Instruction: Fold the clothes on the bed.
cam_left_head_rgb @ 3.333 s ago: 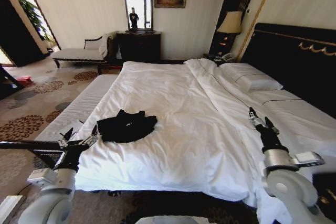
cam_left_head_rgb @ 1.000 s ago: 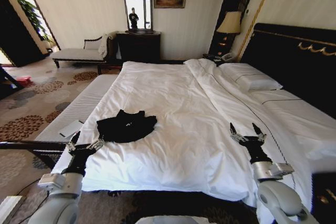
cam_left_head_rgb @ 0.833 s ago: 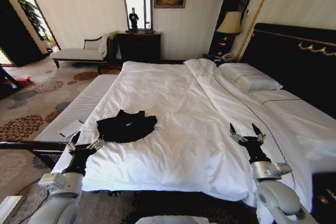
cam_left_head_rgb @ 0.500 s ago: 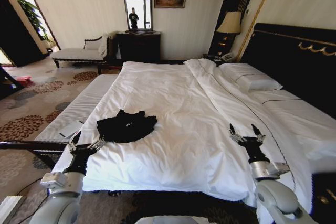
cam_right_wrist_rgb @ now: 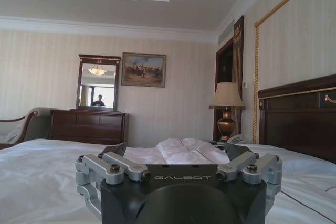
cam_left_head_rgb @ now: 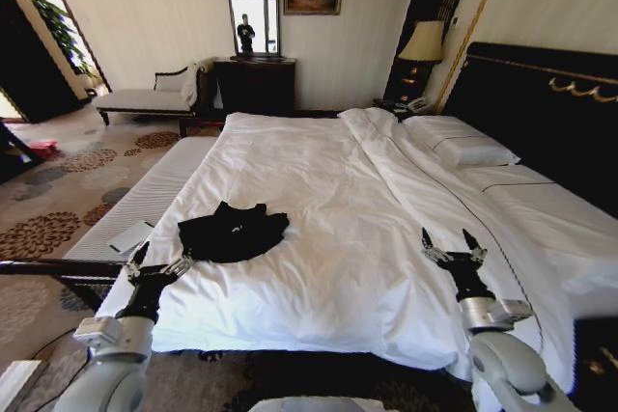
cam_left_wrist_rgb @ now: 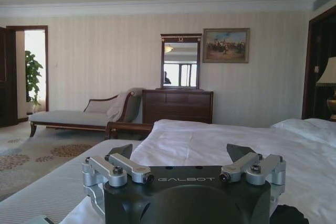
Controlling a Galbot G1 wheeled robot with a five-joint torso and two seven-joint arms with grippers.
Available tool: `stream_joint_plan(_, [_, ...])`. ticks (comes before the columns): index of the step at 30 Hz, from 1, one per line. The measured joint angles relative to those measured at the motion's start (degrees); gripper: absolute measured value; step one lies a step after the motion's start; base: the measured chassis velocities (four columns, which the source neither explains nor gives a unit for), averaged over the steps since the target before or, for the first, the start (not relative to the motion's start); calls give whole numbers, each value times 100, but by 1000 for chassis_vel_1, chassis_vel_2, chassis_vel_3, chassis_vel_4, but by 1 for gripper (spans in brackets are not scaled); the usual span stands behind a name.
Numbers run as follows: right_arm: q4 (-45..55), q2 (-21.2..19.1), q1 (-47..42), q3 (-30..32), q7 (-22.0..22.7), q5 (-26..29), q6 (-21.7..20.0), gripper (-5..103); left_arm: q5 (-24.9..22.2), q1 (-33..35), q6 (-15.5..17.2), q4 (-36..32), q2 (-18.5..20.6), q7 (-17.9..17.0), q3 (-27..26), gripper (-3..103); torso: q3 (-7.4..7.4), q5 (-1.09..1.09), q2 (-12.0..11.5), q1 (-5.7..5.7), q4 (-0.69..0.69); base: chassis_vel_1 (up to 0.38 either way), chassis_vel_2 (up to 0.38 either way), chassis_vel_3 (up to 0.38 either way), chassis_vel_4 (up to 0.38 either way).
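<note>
1. The black T-shirt (cam_left_head_rgb: 233, 231) is seen lying spread roughly flat on the white duvet of the bed (cam_left_head_rgb: 328, 200), near the foot edge on the robot's left side; nothing is gripping it.

2. The left gripper (cam_left_head_rgb: 157, 260) is held low at the bed's near corner, with its fingers spread and empty. The shirt lies just ahead of it and slightly toward the middle of the bed, close but not touched.

3. The right gripper (cam_left_head_rgb: 451, 248) is held over the duvet with its fingers likewise spread apart and empty. The shirt lies well apart from it, across the bed toward the left gripper.

4. From the left wrist view, a dark scrap of fabric is glimpsed at the edge beside the gripper body; it is probably the shirt, though this cannot be told for certain.

5. The step in hand is judged to be the approach: no fold has been started, and the shirt is already spread roughly flat.

6. The next move is judged to call for the right gripper to be carried across toward the shirt, and for both grippers to be lowered onto the fabric edges so it can be pinched without the duvet being caught up.
</note>
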Motion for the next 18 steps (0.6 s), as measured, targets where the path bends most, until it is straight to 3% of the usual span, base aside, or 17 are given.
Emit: stream_joint_plan(18, [-13,89,27,-26,6,-72,38,100,-13,37,-14,-40,49,0,-31,100,0,-1,0,0,2,92,93,-85,-89])
